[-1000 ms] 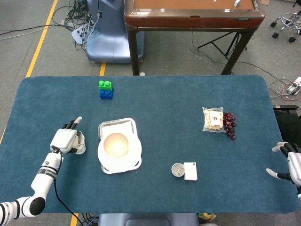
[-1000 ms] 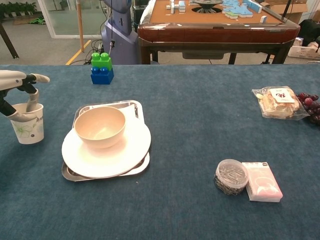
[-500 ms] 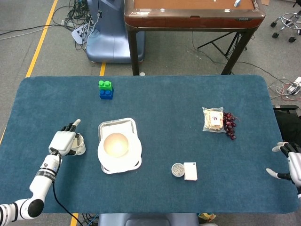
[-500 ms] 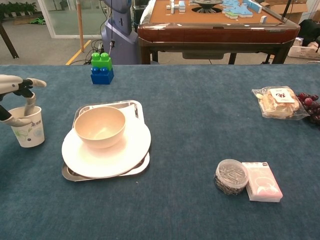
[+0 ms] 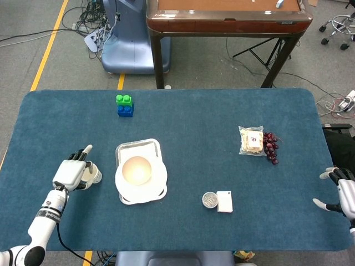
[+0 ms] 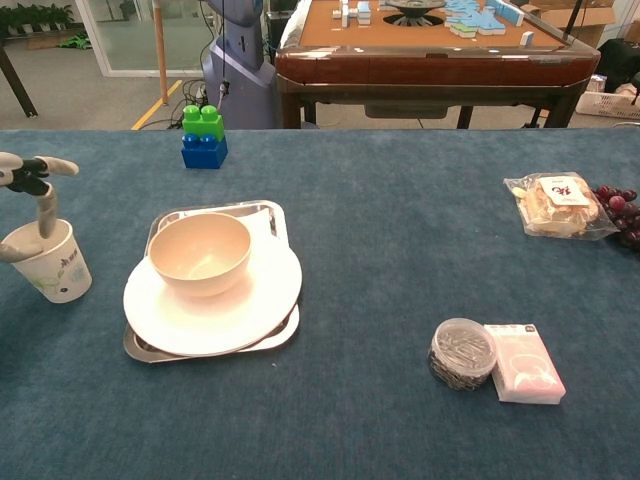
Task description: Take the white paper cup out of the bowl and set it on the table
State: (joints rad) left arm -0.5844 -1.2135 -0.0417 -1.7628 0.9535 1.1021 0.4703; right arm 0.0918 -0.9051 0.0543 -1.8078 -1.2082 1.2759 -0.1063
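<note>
The white paper cup (image 6: pixel 55 272) stands on the blue table left of the bowl (image 6: pixel 200 252), tipped to the left. My left hand (image 6: pixel 42 205) is at its rim, one finger reaching down inside and the thumb against the outer wall, letting it go. In the head view the cup (image 5: pixel 94 175) peeks out to the right of the left hand (image 5: pixel 71 174). The cream bowl (image 5: pixel 136 170) is empty and sits on a white plate (image 6: pixel 260 300). My right hand (image 5: pixel 341 193) hangs at the table's right edge, fingers apart and holding nothing.
The plate rests on a metal tray (image 6: pixel 268 216). A green and blue block stack (image 6: pixel 204 136) stands at the back left. A round tin (image 6: pixel 462 352) and a white box (image 6: pixel 524 362) lie front right. A snack bag (image 6: pixel 556 204) and grapes (image 6: pixel 622 212) lie far right.
My left hand has drawn back to the left and toward the front edge. The cup has shifted a little with it and now leans left instead of standing upright.
</note>
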